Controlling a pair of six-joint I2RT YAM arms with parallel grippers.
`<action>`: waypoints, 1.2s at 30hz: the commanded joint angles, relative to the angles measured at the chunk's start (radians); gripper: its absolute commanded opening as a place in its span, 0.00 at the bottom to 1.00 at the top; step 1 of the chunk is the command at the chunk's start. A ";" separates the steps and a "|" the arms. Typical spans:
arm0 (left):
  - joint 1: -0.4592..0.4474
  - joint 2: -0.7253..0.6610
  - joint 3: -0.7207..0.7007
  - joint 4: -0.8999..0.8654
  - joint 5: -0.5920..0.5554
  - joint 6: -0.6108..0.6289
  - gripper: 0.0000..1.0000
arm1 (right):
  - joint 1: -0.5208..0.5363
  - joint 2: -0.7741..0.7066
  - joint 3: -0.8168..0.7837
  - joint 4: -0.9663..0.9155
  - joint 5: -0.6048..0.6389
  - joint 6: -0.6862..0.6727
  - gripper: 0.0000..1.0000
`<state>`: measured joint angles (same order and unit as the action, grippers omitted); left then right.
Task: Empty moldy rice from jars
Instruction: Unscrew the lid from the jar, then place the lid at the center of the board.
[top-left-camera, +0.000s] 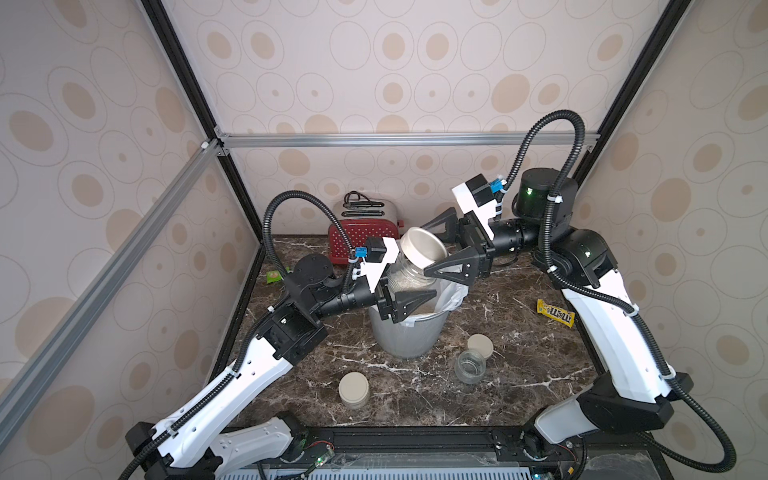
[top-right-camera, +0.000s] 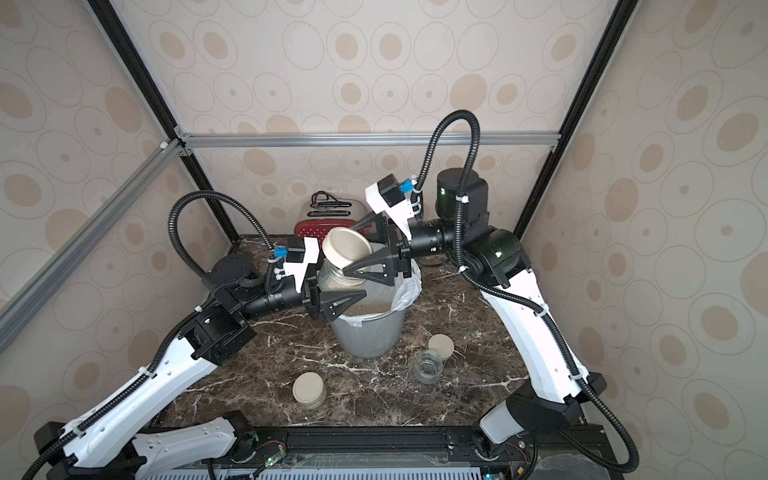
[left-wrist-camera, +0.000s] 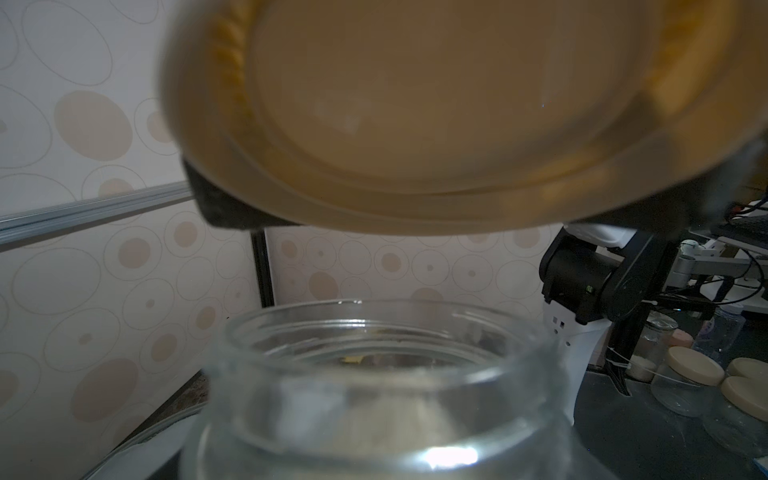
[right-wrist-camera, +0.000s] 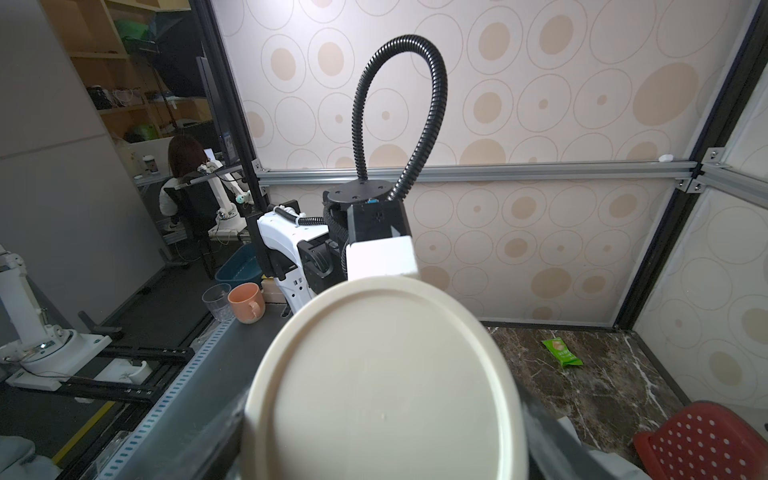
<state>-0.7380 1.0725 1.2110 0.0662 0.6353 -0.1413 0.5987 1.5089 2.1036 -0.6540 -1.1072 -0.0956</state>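
Lid (right-wrist-camera: 382, 386) in right jaws, elbow (top-left-camera: 544, 195) high

White arms (top-left-camera: 602, 332), black joints (top-left-camera: 544, 187), ribbed black cables (top-left-camera: 557, 113).

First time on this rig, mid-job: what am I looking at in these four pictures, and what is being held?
Two robot arms work over a marble table. Two pictures look down from overhead; the other two come from a camera on each wrist. The left tool grips an open jar holding rice, above a grey bin. The right tool holds its lid. On the table: a closed jar, an empty jar beside a loose lid, a toaster, a yellow packet and a green packet.
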 joint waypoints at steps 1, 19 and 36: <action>-0.004 -0.020 0.017 0.046 0.006 -0.004 0.42 | -0.011 -0.036 0.008 -0.001 0.010 -0.032 0.47; -0.005 -0.164 0.011 -0.060 -0.105 0.082 0.42 | -0.025 -0.305 -0.297 -0.134 0.379 -0.083 0.46; -0.006 -0.195 0.044 -0.118 -0.153 0.128 0.42 | 0.159 -0.470 -0.770 -0.035 0.631 0.061 0.46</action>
<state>-0.7380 0.8986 1.1973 -0.0994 0.4908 -0.0364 0.6956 1.0729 1.3624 -0.7231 -0.5640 -0.0498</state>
